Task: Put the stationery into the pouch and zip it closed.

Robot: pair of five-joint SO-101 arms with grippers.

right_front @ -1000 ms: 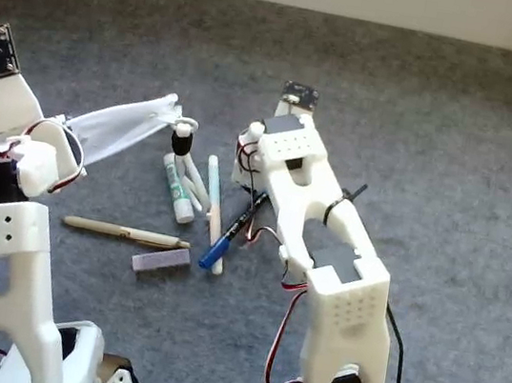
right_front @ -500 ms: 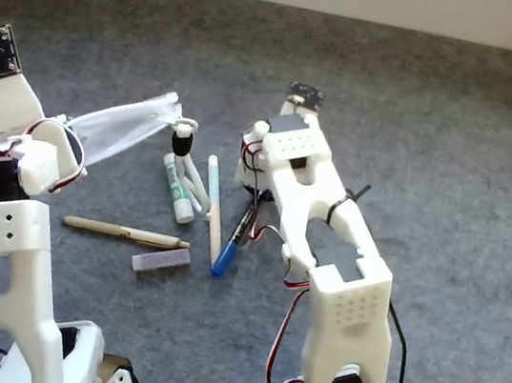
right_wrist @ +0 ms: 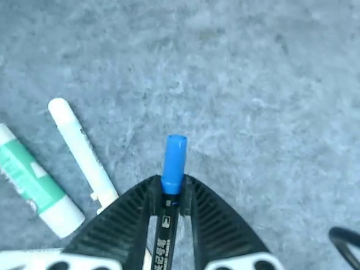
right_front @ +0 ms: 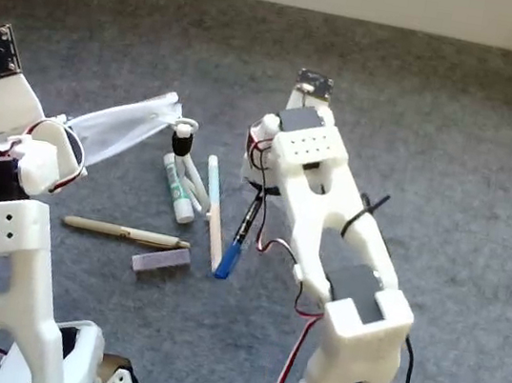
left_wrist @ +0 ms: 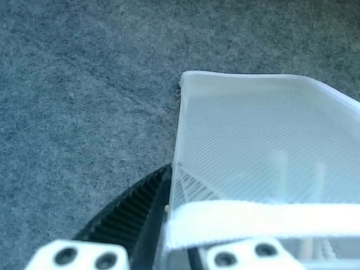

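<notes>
My right jaws clench a black, blue-capped marker (right_wrist: pixel 172 160) tilted beside the white pen (right_wrist: pixel 81 146) and glue stick (right_wrist: pixel 34 185) on the grey table (right_wrist: pixel 270 84), while my left jaws grip the translucent pouch (left_wrist: pixel 264 140) nearby.

White printed arms (right_front: pixel 331 203), red and black cables (right_front: pixel 293 346), black ribbed end effector (right_wrist: pixel 170 185).

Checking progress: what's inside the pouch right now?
The pouch, clamped in the left gripper, looks flat, with nothing clearly inside. Faint pale streaks show through its mesh; whether they lie inside or behind it cannot be told.
</notes>
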